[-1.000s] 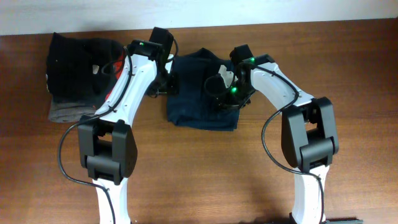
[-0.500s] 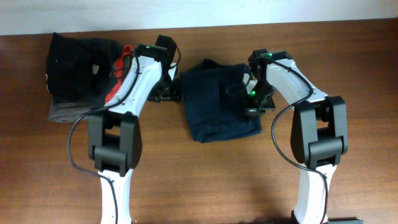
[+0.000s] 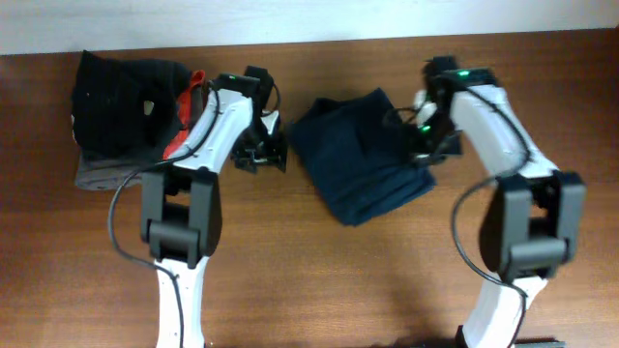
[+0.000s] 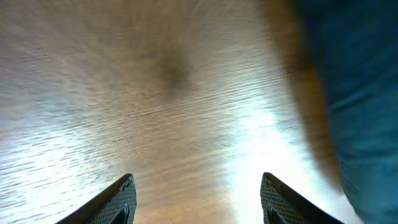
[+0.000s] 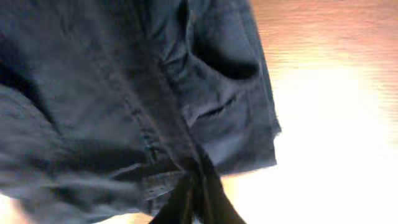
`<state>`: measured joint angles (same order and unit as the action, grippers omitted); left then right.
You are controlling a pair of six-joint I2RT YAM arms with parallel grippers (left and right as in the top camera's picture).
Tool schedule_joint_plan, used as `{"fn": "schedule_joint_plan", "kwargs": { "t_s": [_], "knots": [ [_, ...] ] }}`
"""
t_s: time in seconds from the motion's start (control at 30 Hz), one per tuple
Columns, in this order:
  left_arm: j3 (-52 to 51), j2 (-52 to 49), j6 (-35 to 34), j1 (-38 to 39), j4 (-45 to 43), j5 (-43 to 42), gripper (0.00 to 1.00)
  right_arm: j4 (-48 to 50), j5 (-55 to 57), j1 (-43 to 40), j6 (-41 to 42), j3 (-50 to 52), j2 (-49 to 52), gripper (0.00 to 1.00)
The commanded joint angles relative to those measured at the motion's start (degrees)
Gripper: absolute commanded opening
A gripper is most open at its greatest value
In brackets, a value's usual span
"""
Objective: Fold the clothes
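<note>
A folded dark navy garment (image 3: 363, 155) lies on the wooden table at centre, turned at an angle. My right gripper (image 3: 423, 147) is shut on its right edge; in the right wrist view the fingers (image 5: 205, 202) pinch the navy cloth (image 5: 124, 93), which is lifted and blurred. My left gripper (image 3: 263, 152) is open and empty just left of the garment, low over bare wood; in the left wrist view (image 4: 196, 199) the jaws stand wide apart and the navy cloth (image 4: 360, 87) shows at the right edge.
A pile of clothes (image 3: 126, 101), black with a red piece (image 3: 184, 121) and a grey piece (image 3: 102, 174), sits at the table's back left. The table's far edge meets a white wall (image 3: 309, 19).
My right gripper has dragged the navy garment to the right and turned it. My left gripper has come off the garment and now hovers over bare wood at its left.
</note>
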<state>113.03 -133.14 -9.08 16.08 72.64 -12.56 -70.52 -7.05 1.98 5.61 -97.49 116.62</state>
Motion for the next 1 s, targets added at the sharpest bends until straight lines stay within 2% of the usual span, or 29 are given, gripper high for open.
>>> {"fn": "schedule_joint_plan", "kwargs": {
  "t_s": [0.0, 0.03, 0.13, 0.2, 0.27, 0.4, 0.47, 0.6, 0.7, 0.87, 0.97],
  "knots": [
    [0.61, 5.49, 2.62, 0.20, -1.99, -6.95, 0.64, -0.81, -3.65, -2.08, -0.90, 0.04, -1.88, 0.24],
    [0.59, 5.49, 3.30, 0.76, -3.19, -8.17, 0.64, -0.37, -6.08, -2.05, -1.79, 0.04, -1.88, 0.20],
    [0.59, 5.44, 4.33, 1.97, -6.64, -8.70, 0.60, 1.66, -12.59, -1.66, -7.72, 0.04, -1.88, 0.19],
    [0.59, 5.46, 4.57, 2.95, -9.68, -9.42, 0.53, 3.39, -12.04, -1.62, -5.73, 0.04, -1.88, 0.19],
    [0.57, 5.44, 4.98, 3.67, -11.89, -9.99, 0.45, 5.16, -12.87, -1.62, -5.64, 0.04, -1.88, 0.20],
    [0.33, 4.96, 9.11, 5.55, -16.11, -10.19, 0.25, 9.77, -16.17, -0.87, -7.54, 0.48, -1.40, 0.09],
    [0.33, 3.98, 11.06, 6.67, -18.03, -10.19, 0.19, 11.82, -16.57, 0.02, -7.48, 0.83, -0.52, 0.08],
    [0.33, 0.57, 13.51, 8.83, -20.55, -9.33, 0.14, 15.74, -15.10, 1.79, -6.19, 2.47, 3.21, 0.08],
    [0.33, -2.08, 13.46, 9.18, -20.55, -6.05, 0.08, 18.40, -7.78, 1.46, -0.17, 4.26, 7.45, 0.04],
    [0.33, -4.22, 12.61, 8.46, -20.81, -2.27, 0.08, 14.91, 2.34, -1.86, 5.31, 4.44, 11.93, 0.04],
    [0.33, -5.01, 12.59, 8.11, -20.81, -0.68, 0.08, 11.87, 2.64, -4.24, 5.81, 4.44, 11.98, 0.04]
  ]
}}
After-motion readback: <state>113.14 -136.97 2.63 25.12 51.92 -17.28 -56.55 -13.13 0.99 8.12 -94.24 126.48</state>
